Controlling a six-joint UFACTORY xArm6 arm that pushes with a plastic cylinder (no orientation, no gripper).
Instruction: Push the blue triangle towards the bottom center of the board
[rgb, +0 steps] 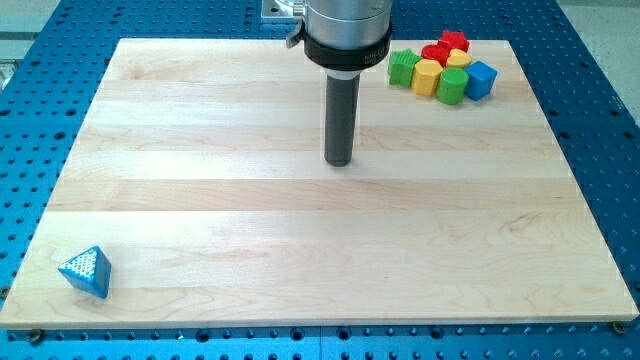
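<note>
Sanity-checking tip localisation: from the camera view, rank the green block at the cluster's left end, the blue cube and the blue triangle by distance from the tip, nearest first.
From my tip:
1. green block, left end of the cluster, view's top right.
2. blue cube, cluster's right end.
3. blue triangle, view's bottom left corner, clearly farthest.

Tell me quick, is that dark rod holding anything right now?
My tip: no gripper, holds nothing, touches no block, far up and right of the blue triangle block.

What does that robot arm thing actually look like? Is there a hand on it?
No hand. The arm shows as a silvery-grey metal cylinder with a black ring around its base. From it hangs a straight, dark round rod, plain and unmarked, ending in my tip, a flat blunt end. No cables show.
</note>
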